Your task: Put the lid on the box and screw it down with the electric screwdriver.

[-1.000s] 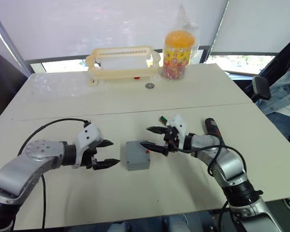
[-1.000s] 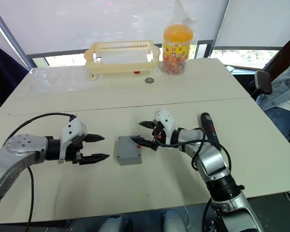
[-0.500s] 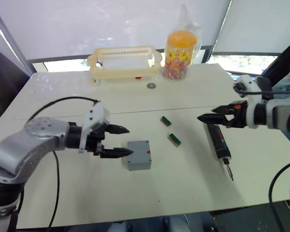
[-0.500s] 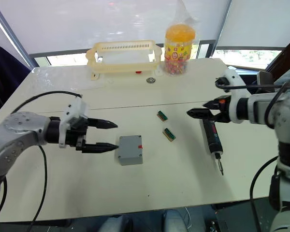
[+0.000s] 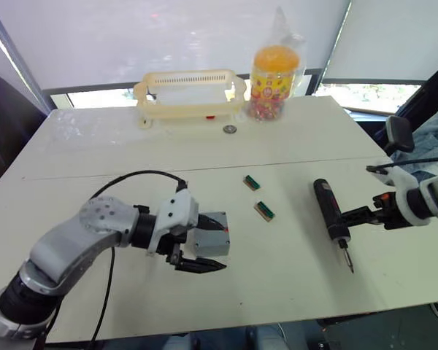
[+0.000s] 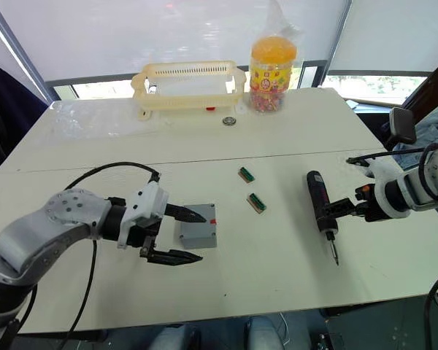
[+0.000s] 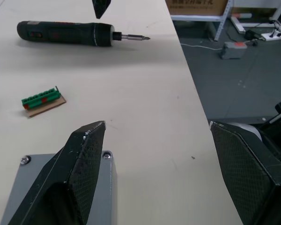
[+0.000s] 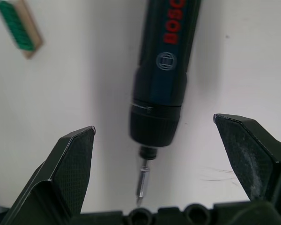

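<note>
The grey box (image 5: 213,235) stands mid-table, closed by a flat grey top, apparently the lid (image 7: 42,187), with screw heads at its corners. My left gripper (image 6: 202,237) is open at the box's left side. One finger reaches over the box's top and the other hangs over bare table on the near side, gripping nothing. The black electric screwdriver (image 5: 330,216) lies on the table to the right, bit pointing at the near edge. My right gripper (image 8: 153,124) is open, its fingers either side of the tool's front collar without touching it.
Two small green terminal blocks (image 5: 251,182) (image 5: 263,211) lie between box and screwdriver. At the back stand a yellow basket (image 5: 190,91), a candy jar (image 5: 272,73) and a small metal ring (image 5: 229,129). A person's denim sleeve (image 5: 432,138) shows beyond the table's right edge.
My left gripper moved right up to the box. My right gripper left the box, swung far right, then dropped to the screwdriver's front end.
</note>
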Robot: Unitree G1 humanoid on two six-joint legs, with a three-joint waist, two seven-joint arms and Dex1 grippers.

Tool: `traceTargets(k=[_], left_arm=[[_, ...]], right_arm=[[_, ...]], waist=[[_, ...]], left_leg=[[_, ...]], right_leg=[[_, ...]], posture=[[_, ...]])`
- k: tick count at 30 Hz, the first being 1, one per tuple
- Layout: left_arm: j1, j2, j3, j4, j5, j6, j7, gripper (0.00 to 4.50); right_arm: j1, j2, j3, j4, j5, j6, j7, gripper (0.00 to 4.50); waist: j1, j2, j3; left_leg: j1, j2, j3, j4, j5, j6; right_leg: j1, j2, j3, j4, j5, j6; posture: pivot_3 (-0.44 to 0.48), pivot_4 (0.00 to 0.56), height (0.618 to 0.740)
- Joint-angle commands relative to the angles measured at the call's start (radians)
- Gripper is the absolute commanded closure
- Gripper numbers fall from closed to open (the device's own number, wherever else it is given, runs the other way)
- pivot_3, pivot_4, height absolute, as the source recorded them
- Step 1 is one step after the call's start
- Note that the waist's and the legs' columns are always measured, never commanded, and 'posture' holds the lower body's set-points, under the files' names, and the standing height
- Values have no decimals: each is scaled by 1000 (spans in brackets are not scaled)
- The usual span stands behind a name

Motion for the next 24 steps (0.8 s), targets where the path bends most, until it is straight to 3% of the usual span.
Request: traceTargets(k=[1, 6, 9, 13, 17, 20, 24], left_arm=[[25, 5, 27, -49, -7, 4, 25, 821], [50, 2, 41, -63, -11, 24, 71, 821], [83, 5, 50, -72, -4, 29, 97, 821], [116, 24, 67, -74, -4, 27, 103, 821], [131, 50, 86, -48, 6, 15, 94, 821], [142, 77, 138, 2, 3, 6, 81, 821], [97, 19, 268, 138, -105, 45, 111, 821]], right_arm=[[-25, 23, 27, 38, -4, 6, -29, 64], [-34, 111, 71, 93, -86, 6, -70, 64], [-13, 166, 85, 104, -184, -17, -86, 838], [-12, 198, 78, 108, -250, -16, -75, 2694], [-17, 211, 37, 124, -272, 6, -61, 2757], [-119, 248, -98, 229, -292, -23, -64, 2757], [-297, 297, -310, 380, -341, -277, -146, 2757]], waist=[[-1, 0, 0], [-1, 0, 0], [-1, -2, -1], [-1, -6, -4], [-1, -8, -5], [-7, -8, -5], [-8, 8, 4]], left_leg=[[0, 0, 0, 0, 0, 0], [0, 0, 0, 0, 0, 0], [0, 0, 0, 0, 0, 0], [1, 0, -1, 1, 0, 0], [2, 0, -1, 2, 0, 0], [2, 0, -1, 2, 0, 0], [0, -1, 4, 2, 0, 0]], right_leg=[[0, 0, 0, 0, 0, 0], [0, 0, 0, 0, 0, 0], [0, 0, 0, 0, 0, 0], [2, 1, 0, 0, 0, 0], [3, 1, 0, 0, 0, 0], [3, 1, 0, 0, 0, 0], [-1, 1, 3, 1, 1, -1]], posture=[[0, 150, 740], [0, 150, 740], [0, 150, 740], [0, 150, 740], [0, 150, 740], [0, 150, 740], [0, 150, 740]])
